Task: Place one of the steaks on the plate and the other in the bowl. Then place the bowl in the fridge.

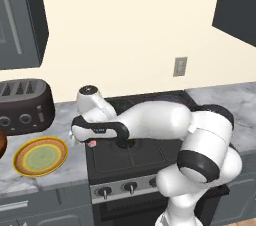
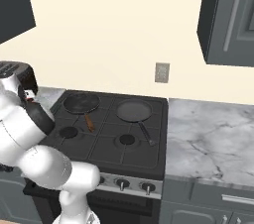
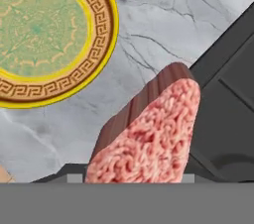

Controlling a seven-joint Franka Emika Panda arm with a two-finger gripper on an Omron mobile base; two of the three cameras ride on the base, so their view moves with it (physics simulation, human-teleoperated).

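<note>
One steak (image 3: pixel 149 134), a pinkish-red slab with a brown edge, hangs tilted in my gripper (image 3: pixel 131 177), which is shut on it. It is held above the marble counter (image 3: pixel 163 25), just beside the stove's left edge. In the left base view a pink bit of the steak (image 1: pixel 92 143) peeks out under the gripper (image 1: pixel 86 139). The plate (image 1: pixel 40 156), yellow-rimmed with a green centre, lies on the counter to the left of the gripper; in the hand view the plate (image 3: pixel 44 34) is at the upper left. The bowl (image 1: pixel 1 142) shows as a dark brown sliver at the left edge. The fridge is out of view.
A dark toaster (image 1: pixel 25 105) stands behind the plate. The black stove (image 2: pixel 114 139) carries two frying pans (image 2: pixel 82 103) (image 2: pixel 134 110) on its back burners. Marble counter (image 2: pixel 208 134) runs to the right of the stove. Wall cabinets (image 2: pixel 230 15) hang above.
</note>
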